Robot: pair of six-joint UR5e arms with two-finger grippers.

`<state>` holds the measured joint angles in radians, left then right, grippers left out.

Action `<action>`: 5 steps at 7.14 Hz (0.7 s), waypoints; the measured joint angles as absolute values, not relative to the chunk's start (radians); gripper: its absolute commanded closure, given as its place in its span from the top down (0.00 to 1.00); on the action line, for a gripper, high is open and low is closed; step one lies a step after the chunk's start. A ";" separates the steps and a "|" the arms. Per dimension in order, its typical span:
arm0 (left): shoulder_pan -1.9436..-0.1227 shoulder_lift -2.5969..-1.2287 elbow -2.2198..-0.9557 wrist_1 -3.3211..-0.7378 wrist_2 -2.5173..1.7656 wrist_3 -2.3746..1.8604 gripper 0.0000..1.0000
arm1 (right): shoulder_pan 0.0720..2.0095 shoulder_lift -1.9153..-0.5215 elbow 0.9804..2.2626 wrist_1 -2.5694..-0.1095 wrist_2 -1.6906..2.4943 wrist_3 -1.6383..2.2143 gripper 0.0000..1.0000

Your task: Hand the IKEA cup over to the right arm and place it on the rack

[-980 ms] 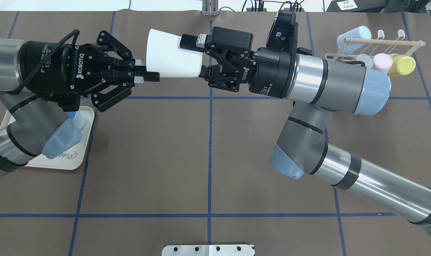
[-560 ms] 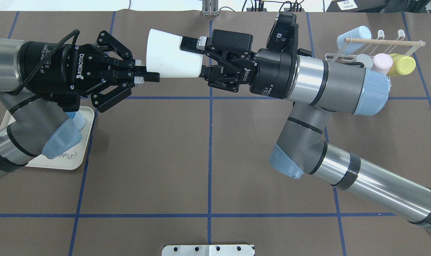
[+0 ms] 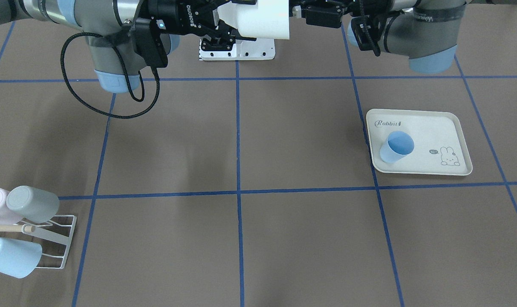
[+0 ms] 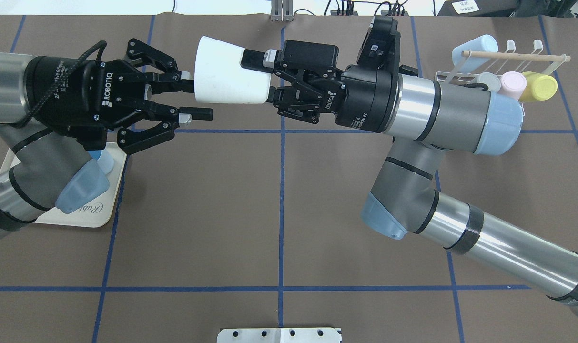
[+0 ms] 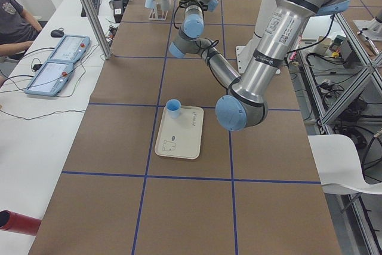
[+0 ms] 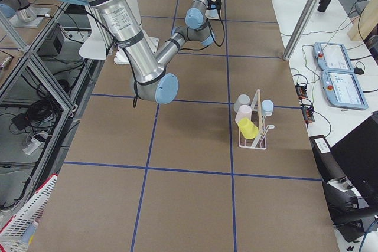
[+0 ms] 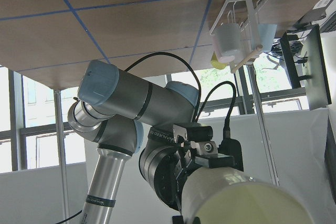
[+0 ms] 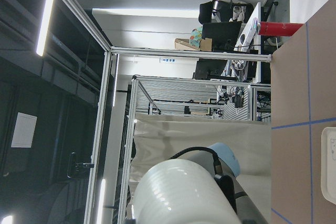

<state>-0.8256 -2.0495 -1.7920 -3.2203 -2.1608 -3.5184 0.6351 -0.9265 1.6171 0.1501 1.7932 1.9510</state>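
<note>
Cup (image 4: 229,76) hangs at upper centre, clenched in the right claw (image 4: 263,77), left claw (image 4: 196,94) released at its rim, so draw that one straight back before you swing toward the rack (image 4: 512,55), upper right.

Cream rabbit tray (image 3: 428,128), blue cup (image 3: 395,147) on it, brown taped table (image 3: 301,238)
</note>
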 measured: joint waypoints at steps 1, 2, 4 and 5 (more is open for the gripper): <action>-0.828 -2.045 -1.795 -3.221 -2.162 -3.513 1.00 | 0.635 -0.926 1.619 0.150 1.793 1.951 0.33; -0.837 -2.037 -1.797 -3.227 -2.163 -3.503 1.00 | 0.637 -0.928 1.622 0.151 1.793 1.952 0.33; -0.867 -1.978 -1.798 -3.242 -2.169 -3.379 1.00 | 0.647 -0.950 1.643 0.149 1.794 1.954 0.33; -0.881 -1.949 -1.793 -3.241 -2.173 -3.262 1.00 | 0.663 -0.979 1.653 0.143 1.796 1.948 0.33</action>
<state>-0.8813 -1.9491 -1.7927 -3.2413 -2.1732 -3.2618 0.6626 -0.9793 1.6525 0.1431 1.7959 1.9484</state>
